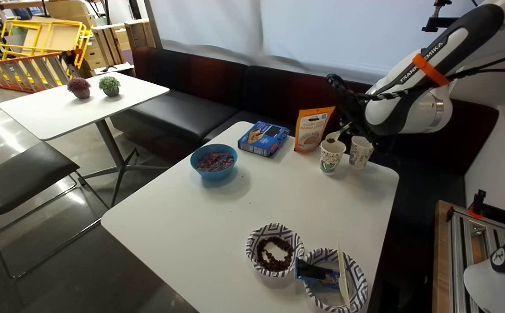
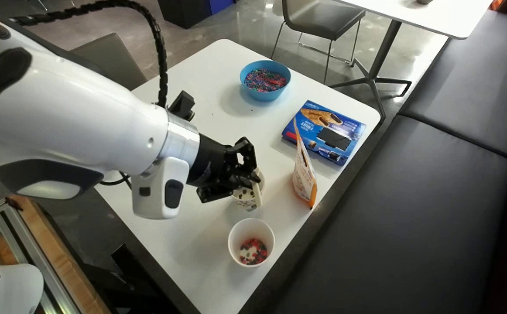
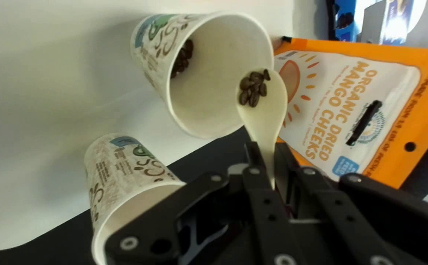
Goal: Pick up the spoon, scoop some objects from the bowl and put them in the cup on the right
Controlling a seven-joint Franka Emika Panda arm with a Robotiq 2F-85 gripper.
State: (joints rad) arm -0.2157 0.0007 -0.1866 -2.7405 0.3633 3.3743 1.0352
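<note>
My gripper (image 3: 266, 149) is shut on the handle of the cream spoon (image 3: 264, 116); it also shows in both exterior views (image 1: 354, 127) (image 2: 253, 179). The spoon's head carries several dark brown beans (image 3: 253, 89). It hangs over the rim of the printed cup (image 3: 214, 95) beside the orange bag, with dark beans at its bottom. That cup (image 1: 330, 160) stands upright. A second printed cup (image 3: 125, 165) stands beside it; in an exterior view this cup (image 2: 234, 233) holds red and dark pieces. The striped bowl (image 1: 295, 239) with dark beans (image 1: 284, 243) is far from the gripper.
An orange mango bag (image 3: 350, 95) stands right beside the spoon. A blue box (image 1: 261, 137) and a blue bowl (image 1: 213, 174) of colourful bits are farther along. A striped plate (image 1: 359, 282) holds a blue packet (image 1: 317, 274) and another cream utensil (image 1: 343, 276). A dark bench (image 2: 388, 226) borders the table.
</note>
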